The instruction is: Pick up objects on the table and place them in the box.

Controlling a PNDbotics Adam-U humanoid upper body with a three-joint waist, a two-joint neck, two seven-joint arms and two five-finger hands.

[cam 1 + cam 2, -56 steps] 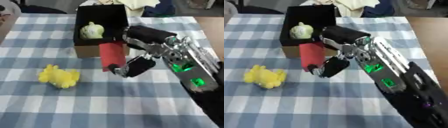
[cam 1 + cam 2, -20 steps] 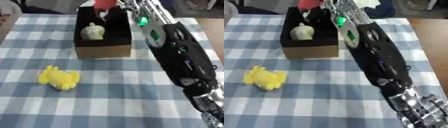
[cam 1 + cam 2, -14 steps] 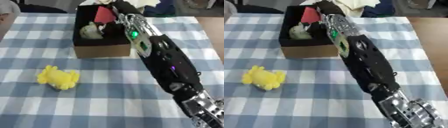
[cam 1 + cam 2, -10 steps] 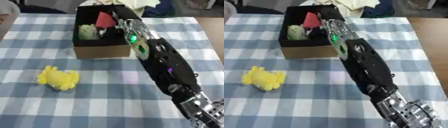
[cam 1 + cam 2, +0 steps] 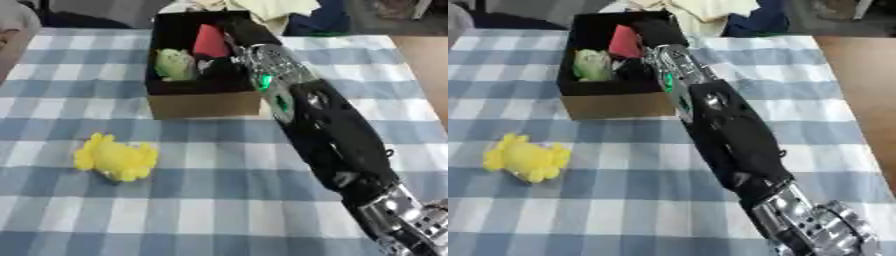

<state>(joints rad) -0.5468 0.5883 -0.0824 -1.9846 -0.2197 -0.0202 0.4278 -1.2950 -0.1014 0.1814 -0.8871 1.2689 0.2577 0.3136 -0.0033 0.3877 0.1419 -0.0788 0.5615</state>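
Lowered now, the red block-shaped object [image 5: 210,41] sits inside the black-lined cardboard box [image 5: 203,104]; my right hand [image 5: 229,62] is buried there, fingers' state untellable, so I'd lift out straight.

Right hand [image 5: 229,64] hidden inside box [image 5: 203,104]

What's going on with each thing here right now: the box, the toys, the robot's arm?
Box: open-topped, upright on the table.
Red object: inside the box, tilted.
Pale green object: inside the box.
Yellow toy: lying on the checked cloth, outside the box.
Right hand: reaching into the box beside the red object.
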